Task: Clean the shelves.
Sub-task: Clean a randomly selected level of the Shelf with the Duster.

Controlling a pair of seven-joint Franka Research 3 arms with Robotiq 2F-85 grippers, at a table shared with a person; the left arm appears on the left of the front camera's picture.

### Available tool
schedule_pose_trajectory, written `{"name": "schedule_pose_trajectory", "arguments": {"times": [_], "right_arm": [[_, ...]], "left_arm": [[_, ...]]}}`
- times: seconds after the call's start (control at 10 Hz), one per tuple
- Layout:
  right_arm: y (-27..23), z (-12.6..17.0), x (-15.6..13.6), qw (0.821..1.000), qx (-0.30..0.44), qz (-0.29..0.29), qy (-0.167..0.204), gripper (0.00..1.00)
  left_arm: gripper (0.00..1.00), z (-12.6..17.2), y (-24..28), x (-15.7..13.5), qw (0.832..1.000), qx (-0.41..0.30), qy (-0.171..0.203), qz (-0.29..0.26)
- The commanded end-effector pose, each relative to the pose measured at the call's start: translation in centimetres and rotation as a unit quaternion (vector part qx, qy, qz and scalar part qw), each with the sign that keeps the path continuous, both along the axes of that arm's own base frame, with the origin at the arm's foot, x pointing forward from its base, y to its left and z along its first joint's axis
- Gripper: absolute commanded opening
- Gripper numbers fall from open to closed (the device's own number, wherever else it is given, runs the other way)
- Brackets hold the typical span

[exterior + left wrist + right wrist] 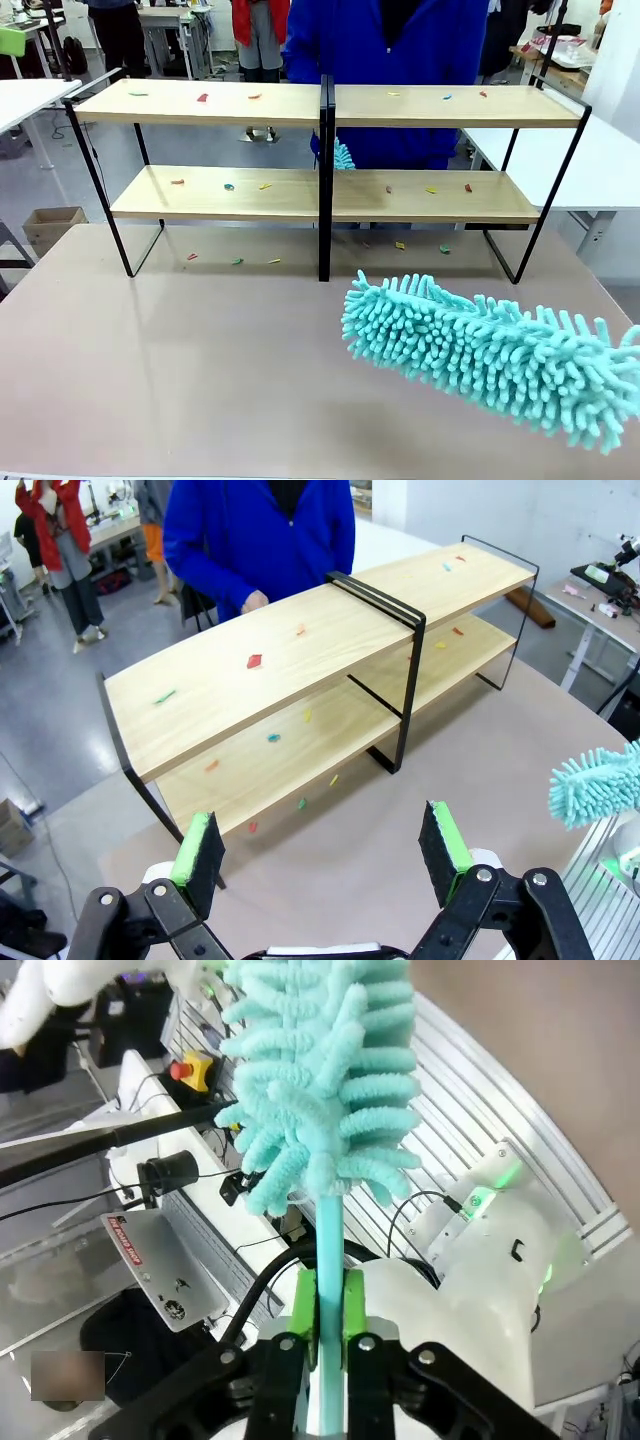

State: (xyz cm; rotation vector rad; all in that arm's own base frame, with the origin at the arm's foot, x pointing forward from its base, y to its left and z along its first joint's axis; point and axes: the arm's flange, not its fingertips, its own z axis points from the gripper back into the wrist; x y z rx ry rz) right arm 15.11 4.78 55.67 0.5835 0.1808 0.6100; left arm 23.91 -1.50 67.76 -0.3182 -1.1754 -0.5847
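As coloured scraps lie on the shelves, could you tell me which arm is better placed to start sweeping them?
Right, probably. The right fingers are shut on the handle of the teal duster, and its head hangs in front of the shelves. The left fingers stand open and empty.

The left tool point(322, 840) hangs with its green-padded jaws spread wide, looking down on the near side of the shelves point(300, 655), while the right tool point(328, 1305) is clamped tight on the teal duster handle point(329, 1230).
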Motion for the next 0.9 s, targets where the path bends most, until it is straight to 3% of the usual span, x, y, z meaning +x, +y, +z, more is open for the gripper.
{"name": "schedule_pose_trajectory", "arguments": {"times": [0.0, 0.1, 0.3, 0.6, 0.8], "right_arm": [[-1.1, 0.3, 0.8, 1.0, 0.013, -0.021, 0.005, 0.12], [0.0, 0.0, 0.0, 1.0, 0.0, 0.0, 0.0, 0.12], [4.1, -0.1, 2.6, 0.999, -0.018, 0.037, -0.019, 0.12], [9.1, -0.6, 6.7, 0.999, -0.006, 0.016, -0.038, 0.12], [13.1, -2.4, 9.1, 0.999, -0.027, 0.023, -0.025, 0.12]], "left_arm": [[1.0, 0.0, 0.2, 0.1, 1.0, 0.001, -0.001, -0.006], [1.0, 0.0, 0.2, 0.1, 1.0, 0.001, -0.001, -0.006], [1.0, 0.0, 0.2, 0.1, 1.0, 0.001, -0.001, -0.006], [1.0, 0.0, 0.2, 0.1, 1.0, 0.001, -0.001, -0.006], [1.0, 0.0, 0.2, 0.1, 1.0, 0.001, -0.001, -0.006]]}}
